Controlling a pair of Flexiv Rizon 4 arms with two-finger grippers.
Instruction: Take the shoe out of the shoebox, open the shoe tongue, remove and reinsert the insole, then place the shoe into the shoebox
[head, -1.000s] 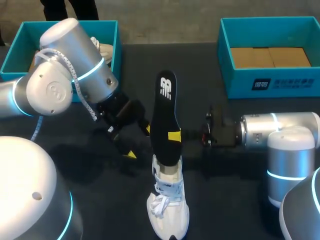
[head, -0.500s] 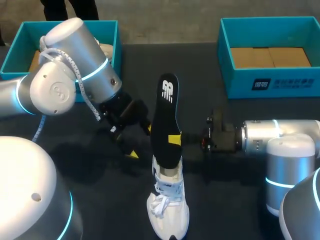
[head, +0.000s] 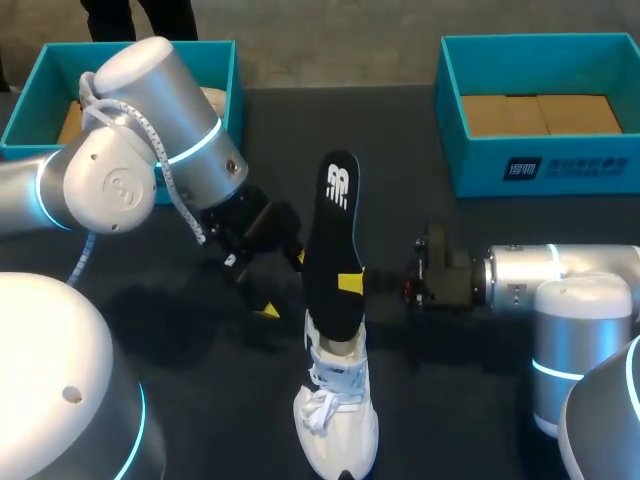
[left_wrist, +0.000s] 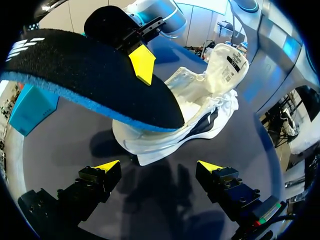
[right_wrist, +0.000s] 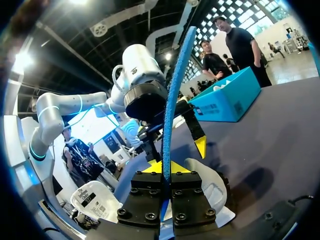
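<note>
Insole (head: 332, 240) stands slightly lower than 1 s ago, its lower end just above the shoe (head: 338, 425) on the table (head: 450, 400), pinched by the right gripper (head: 352, 283). Left gripper (head: 281, 285), spread wide and empty, has edged closer. Reinsertion is likely underway.

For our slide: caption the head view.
Right gripper grips black foam insole, its end over white laced shoe; left gripper open.

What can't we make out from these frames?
Head view: contents of the left shoebox, blocked by the left arm.
Head view: far finger of the right tool, behind the insole.
Head and left wrist views: the footbed inside the shoe; collar and insole cover it.
Right wrist view: most of the shoe, behind the right tool's body.
</note>
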